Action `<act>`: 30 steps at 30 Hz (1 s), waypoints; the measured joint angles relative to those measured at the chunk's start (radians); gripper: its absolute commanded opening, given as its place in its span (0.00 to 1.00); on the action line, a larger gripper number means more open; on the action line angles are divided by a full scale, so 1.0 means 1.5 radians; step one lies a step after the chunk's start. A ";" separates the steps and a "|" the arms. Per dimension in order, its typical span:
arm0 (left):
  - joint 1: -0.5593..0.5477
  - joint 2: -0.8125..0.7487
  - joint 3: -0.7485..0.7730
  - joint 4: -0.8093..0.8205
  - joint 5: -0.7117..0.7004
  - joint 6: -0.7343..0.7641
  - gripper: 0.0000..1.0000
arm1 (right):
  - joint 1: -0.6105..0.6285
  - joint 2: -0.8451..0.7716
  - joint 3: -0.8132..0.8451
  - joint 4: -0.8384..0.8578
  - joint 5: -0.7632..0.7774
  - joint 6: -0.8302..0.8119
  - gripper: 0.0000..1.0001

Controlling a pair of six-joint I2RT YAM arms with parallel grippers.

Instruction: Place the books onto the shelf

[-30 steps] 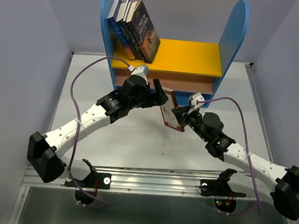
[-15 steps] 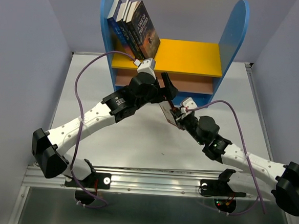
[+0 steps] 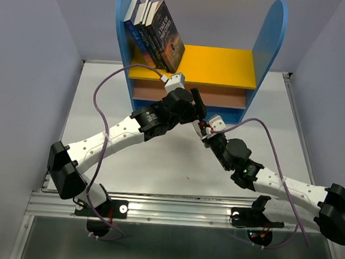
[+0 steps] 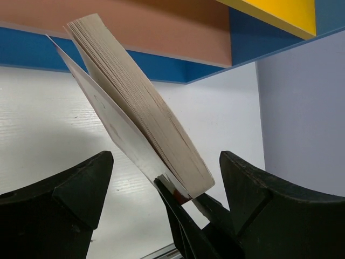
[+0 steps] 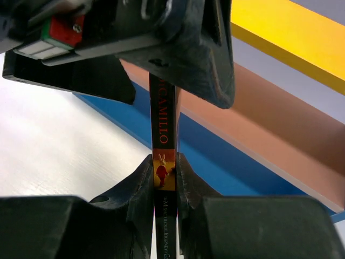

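Yellow upper board of the shelf (image 3: 224, 67), seen from above, carries a leaning row of books (image 3: 154, 32) at its left end. Compared with a second ago, the left arm has pushed forward and inward. The left gripper (image 3: 200, 112) now sits right over the paperback (image 3: 201, 126), which the right gripper (image 3: 206, 129) holds up in front of the lower tier. Earlier the white, red-bordered cover showed plainly; now it is almost hidden.

Left wrist view: the paperback stands tilted between the two black fingers (image 4: 64, 189), page edges toward the camera, front cover peeling slightly off the block. The jaws are wide apart, and neither pad seems to touch paper. Below, the right gripper's tips pinch the book's lower corner.

Right wrist view: the right fingers (image 5: 141, 181) are clamped on the spine, lettered "CAMILLO" above a small rabbit. The left gripper's fingers straddle the upper part, one on each side.

This reads as a handover set up but not made. The left gripper would have to close on the book, gathering in that loose cover, before the right lets go. Only then can the paperback go to the row on the upper board.
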 measured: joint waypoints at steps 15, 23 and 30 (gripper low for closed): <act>-0.012 0.015 0.002 -0.003 -0.047 -0.044 0.00 | 0.046 0.025 -0.003 0.004 0.037 -0.046 0.12; -0.052 0.013 0.002 -0.001 -0.110 0.020 0.00 | 0.047 -0.021 0.017 -0.085 0.021 0.037 1.00; -0.079 -0.058 -0.036 0.043 -0.153 0.112 0.00 | 0.047 -0.098 0.121 -0.309 -0.070 0.201 1.00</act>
